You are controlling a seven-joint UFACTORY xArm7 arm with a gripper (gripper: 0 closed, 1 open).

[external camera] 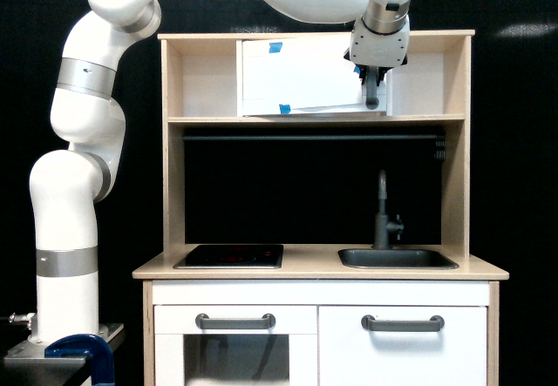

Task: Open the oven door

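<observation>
**A:** Which step are we on?

**B:** The pull, I'd judge. The gripper sits in the upper right of the frame, right at the vertical grey bar handle on the oven door. That door is the wide white panel in the top shelf bay of the play kitchen, with blue tape pieces on its face.

**A:** Is the claw clamped on the handle?

**B:** The dark fingers come down over the top of the bar and overlap it, so it looks clamped there, but from this angle I cannot tell whether they are pressed together on it or just lying in front.

**A:** Has the door opened at all?

**B:** Slightly, it seems. Its lower edge runs at a slant against the shelf board, lower toward the left of the frame, which suggests the handle side has come off the frame. It is far from open.

**A:** So what does the next move call for?

**B:** If the hinge is on the door's left edge, as the handle's position suggests, the wrist should draw the handle outward along an arc, turning with the panel so the fingers don't slide off the bar. The sink tap and hob below are well clear.
</observation>
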